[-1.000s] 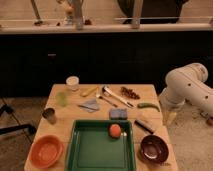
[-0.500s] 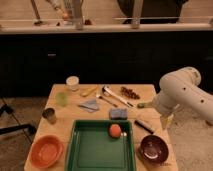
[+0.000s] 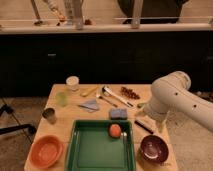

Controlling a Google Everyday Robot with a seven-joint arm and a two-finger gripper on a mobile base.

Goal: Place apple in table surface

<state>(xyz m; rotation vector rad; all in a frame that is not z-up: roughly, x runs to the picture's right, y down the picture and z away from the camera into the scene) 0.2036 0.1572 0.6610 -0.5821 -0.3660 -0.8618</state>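
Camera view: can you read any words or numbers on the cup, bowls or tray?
No words or numbers can be read anywhere.
The cup, orange bowl, dark bowl, green tray and apple look plain.
The gripper, open above the right side of the table surface, shows no label either.

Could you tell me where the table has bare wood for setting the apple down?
Bare table surface lies between the metal cup, the green tray and the blue cloth. The back middle is crowded with utensils. The open gripper hangs at the right edge, near the maroon bowl; the apple sits in the tray.
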